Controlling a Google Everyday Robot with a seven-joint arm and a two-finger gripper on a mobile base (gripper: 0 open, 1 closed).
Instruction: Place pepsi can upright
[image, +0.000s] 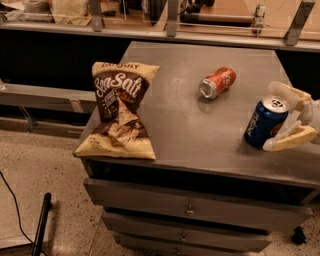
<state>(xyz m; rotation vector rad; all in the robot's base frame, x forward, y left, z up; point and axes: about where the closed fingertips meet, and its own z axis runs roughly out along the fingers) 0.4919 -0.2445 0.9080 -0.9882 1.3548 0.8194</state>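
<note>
The pepsi can (265, 122) stands on its base at the right near part of the table (180, 132), silver top up, leaning a touch to the right. The gripper (278, 118) reaches in from the right edge and sits right around it. Its fingers are spread wide, with the can between them. One pale finger (290, 93) lies on the far side by the can's top, the other on the near side down by its foot. Whether either pad actually touches the can cannot be told from here. The can looks to rest on the table under its own weight.

Further back and to the left, well apart from the blue can, an orange can (218, 83) lies on its side, its silver end turned toward the near left. Over on the left of the table a chip bag (120, 112) lies flat, brown and cream, its lower edge right at the near rim. Below the tabletop run drawers (190, 210) with small knobs. On the speckled floor at the near left, a black cable (14, 210) curls beside a dark pole (41, 225).
</note>
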